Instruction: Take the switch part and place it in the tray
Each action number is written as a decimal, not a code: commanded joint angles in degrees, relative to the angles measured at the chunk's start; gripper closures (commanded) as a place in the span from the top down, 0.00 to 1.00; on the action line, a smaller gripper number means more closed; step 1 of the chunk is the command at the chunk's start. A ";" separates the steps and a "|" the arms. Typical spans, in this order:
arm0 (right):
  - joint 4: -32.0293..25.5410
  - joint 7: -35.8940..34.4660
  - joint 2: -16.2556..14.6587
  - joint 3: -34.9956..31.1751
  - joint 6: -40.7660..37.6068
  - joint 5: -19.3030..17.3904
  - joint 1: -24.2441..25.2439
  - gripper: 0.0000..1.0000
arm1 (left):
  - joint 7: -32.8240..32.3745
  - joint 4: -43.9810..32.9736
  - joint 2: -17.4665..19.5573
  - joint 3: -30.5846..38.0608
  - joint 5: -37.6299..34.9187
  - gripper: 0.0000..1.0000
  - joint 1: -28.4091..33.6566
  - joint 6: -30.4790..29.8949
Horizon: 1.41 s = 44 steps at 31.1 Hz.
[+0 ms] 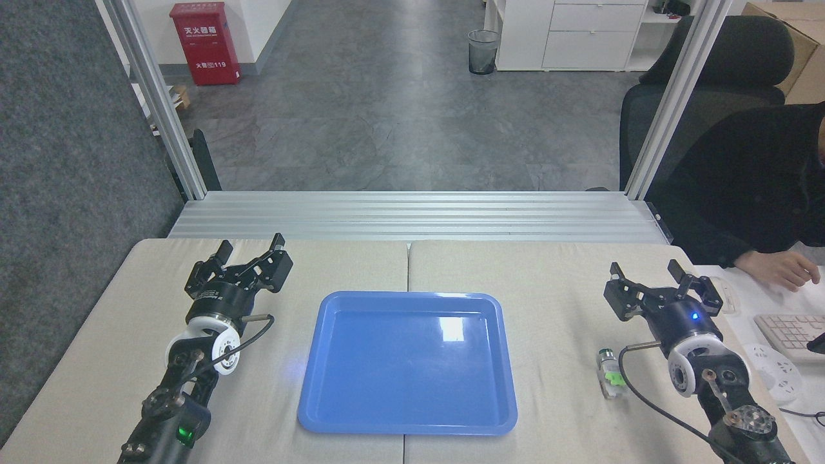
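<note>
Translucent plastic switch part (610,374) lies on table right of tray (407,363), near right arm's wrist. Likely light, rigid, slick; grip across blocky body at green clip. Right gripper (646,272) spread, empty; left gripper (251,246) spread, empty.

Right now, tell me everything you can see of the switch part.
The switch part is a small piece lying on its side on the beige table, to the right of the blue tray and not touching it. Its body looks like translucent whitish plastic, with a bright green clip at the middle and a dark, metal-ringed round cap at the far end. It lies close beside the right arm's wrist; a black cable curves past it. Neither pincer holds it.
</note>
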 commanded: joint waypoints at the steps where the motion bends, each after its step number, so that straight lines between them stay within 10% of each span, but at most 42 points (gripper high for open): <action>1: 0.00 -0.01 0.10 0.09 0.03 0.00 0.01 1.00 | 0.04 0.00 0.00 0.02 0.00 1.00 0.00 -0.01; 44: -5.80 0.43 6.69 1.15 5.12 0.00 16.79 1.00 | 0.04 0.00 0.00 0.02 0.00 1.00 0.00 -0.01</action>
